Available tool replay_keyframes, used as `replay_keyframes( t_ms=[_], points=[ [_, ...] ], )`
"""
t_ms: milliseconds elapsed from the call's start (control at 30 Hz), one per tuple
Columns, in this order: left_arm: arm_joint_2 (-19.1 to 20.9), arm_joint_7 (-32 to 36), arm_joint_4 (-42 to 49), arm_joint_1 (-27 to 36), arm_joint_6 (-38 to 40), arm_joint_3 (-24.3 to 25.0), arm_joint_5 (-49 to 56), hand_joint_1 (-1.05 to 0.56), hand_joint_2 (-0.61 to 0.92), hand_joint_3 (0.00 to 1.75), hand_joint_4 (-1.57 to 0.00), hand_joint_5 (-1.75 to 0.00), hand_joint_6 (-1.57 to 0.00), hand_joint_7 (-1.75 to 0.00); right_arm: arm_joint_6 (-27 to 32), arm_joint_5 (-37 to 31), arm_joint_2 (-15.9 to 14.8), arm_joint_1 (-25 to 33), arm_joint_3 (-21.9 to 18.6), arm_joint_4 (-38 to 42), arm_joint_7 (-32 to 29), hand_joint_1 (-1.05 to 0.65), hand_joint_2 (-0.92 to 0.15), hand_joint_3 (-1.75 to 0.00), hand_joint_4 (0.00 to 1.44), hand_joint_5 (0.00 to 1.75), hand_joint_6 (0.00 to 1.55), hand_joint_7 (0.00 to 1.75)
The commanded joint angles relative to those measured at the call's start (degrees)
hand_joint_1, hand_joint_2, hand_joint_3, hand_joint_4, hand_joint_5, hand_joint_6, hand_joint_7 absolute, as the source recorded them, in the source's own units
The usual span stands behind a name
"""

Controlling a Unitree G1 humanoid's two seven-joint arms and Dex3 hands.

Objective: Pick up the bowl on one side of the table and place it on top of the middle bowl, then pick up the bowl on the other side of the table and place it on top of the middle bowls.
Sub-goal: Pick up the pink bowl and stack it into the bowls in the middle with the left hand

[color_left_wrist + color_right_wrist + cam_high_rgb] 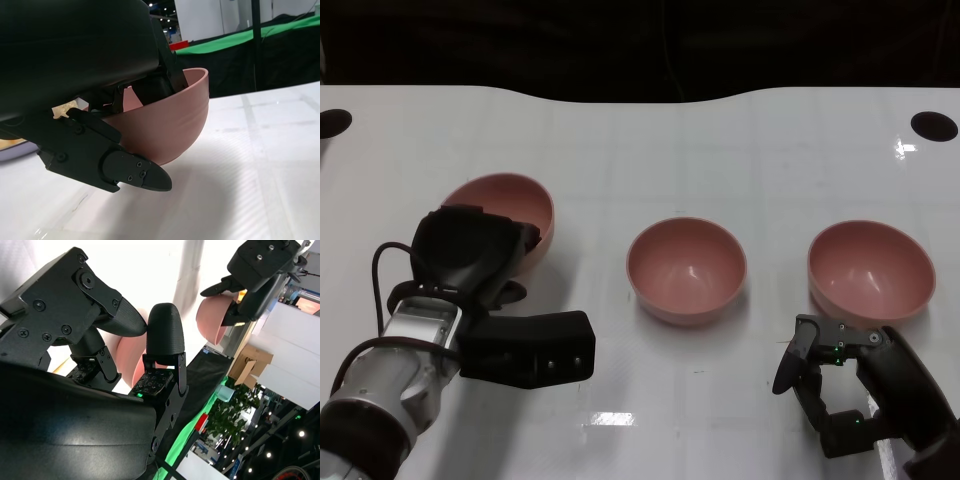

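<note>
Left hand [480, 262] fingers [135, 172] grip the tilted left bowl [525, 205] — lifted.

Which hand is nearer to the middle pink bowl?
Right. The right hand sits just in front of the right pink bowl, empty; the left hand grips the left pink bowl, farther away.

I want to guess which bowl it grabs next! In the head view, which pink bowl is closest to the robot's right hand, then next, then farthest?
From the right hand:
1. Right bowl, just beyond it.
2. Middle bowl, at the table's centre.
3. Left bowl, far side, gripped by the left hand.
</note>
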Motion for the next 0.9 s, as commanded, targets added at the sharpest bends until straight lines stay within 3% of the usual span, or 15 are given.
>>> replay_keyframes(
  t_ms=[33,67,100,133,300,567,633,800,900],
  points=[
    [1.5,-0.4,-1.2,0.6,0.8,0.1,-0.1,-0.30,0.92,0.14,-0.83,-1.75,-1.09,-0.14,-0.7,0.7,-0.6,0.0,-0.5,0.0,-0.3,-0.10,-0.30,-1.45,0.88,1.70,0.87,1.31],
    [1.6,-0.6,-3.6,0.8,0.4,0.2,-0.2,-0.30,0.92,0.13,-0.83,-1.75,-1.09,-0.14,-0.7,0.5,-0.7,0.0,-0.4,0.1,-0.3,-0.10,-0.30,-1.45,0.88,1.70,0.88,1.31],
    [1.7,-1.1,-5.9,0.9,0.3,0.3,-0.2,-0.28,0.92,0.16,-0.82,-1.75,-1.03,-0.52,-0.6,0.4,-0.7,-0.1,-0.4,0.1,-0.3,-0.11,-0.31,-1.44,0.87,1.71,0.87,1.31],
    [1.7,-1.7,-7.9,1.1,0.4,0.4,-0.1,-0.27,0.92,0.18,-0.82,-1.75,-0.97,-0.71,-0.6,0.4,-0.7,-0.1,-0.4,0.0,-0.3,-0.11,-0.31,-1.44,0.87,1.71,0.87,1.31],
    [1.8,-3.8,-11.8,1.6,1.1,0.5,0.0,-0.25,0.92,0.22,-0.80,-1.75,-0.87,-0.99,-0.7,0.5,-0.6,-0.1,-0.3,0.2,-0.3,-0.10,-0.32,-1.42,0.86,1.73,0.87,1.31],
    [1.6,-4.5,-13.5,1.5,0.5,0.5,-0.2,-0.25,0.92,0.22,-0.80,-1.75,-0.86,-1.04,-0.4,0.5,-0.5,-0.1,-0.3,0.0,-0.3,-0.09,-0.32,-1.42,0.85,1.73,0.87,1.31],
    [1.0,-4.2,-14.7,0.6,-1.3,0.2,-0.5,-0.27,0.92,0.28,-0.78,-1.75,-0.82,-1.14,-0.3,0.3,-0.5,-0.2,-0.2,-0.1,-0.3,-0.09,-0.31,-1.44,0.86,1.73,0.88,1.31],
    [0.0,-2.9,-13.4,-0.9,-5.1,-0.5,0.1,-0.27,0.87,0.26,-0.81,-1.75,-0.93,-0.78,-1.1,-0.2,-0.5,-0.5,-0.2,0.4,-0.6,-0.11,-0.31,-1.46,0.87,1.72,0.87,1.33],
    [-0.4,-2.1,-12.9,-1.1,-6.5,-0.6,0.5,-0.28,0.87,0.26,-0.81,-1.75,-0.95,-0.74,-1.0,-0.1,-0.5,-0.3,-0.3,0.2,-0.6,-0.11,-0.31,-1.45,0.87,1.72,0.87,1.33]
  ],
)
